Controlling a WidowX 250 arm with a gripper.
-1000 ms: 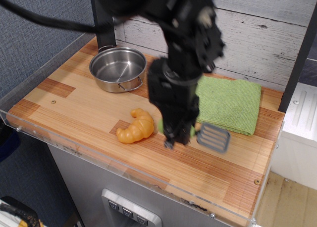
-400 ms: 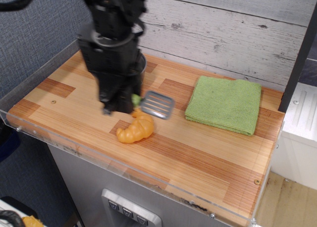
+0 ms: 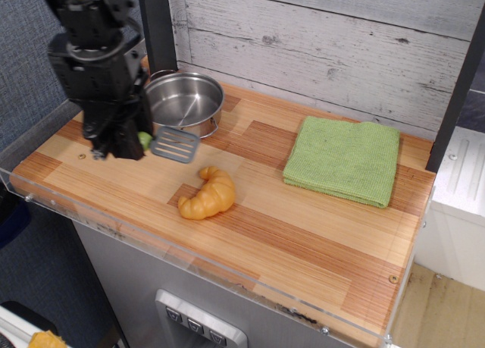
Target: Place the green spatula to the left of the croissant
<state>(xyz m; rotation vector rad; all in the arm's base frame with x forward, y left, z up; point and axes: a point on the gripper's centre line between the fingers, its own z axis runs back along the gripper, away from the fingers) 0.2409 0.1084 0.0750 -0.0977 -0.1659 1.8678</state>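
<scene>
The orange-yellow croissant (image 3: 208, 195) lies on the wooden table near the front middle. My black gripper (image 3: 121, 146) is to its upper left, above the table's left part, and is shut on the green spatula (image 3: 165, 142). Only a bit of the lime-green handle shows beside the fingers; the grey slotted blade sticks out to the right, level, above the wood and just in front of the pot. The spatula looks lifted off the table.
A steel pot (image 3: 184, 104) stands at the back left, right behind the spatula blade. A square green cloth (image 3: 345, 159) lies at the right. A clear plastic rim (image 3: 45, 204) edges the table's left and front. A black post rises behind the pot.
My gripper has carried the spatula from the right of the croissant, over it, to the croissant's upper left. The croissant, pot and cloth have not moved.
</scene>
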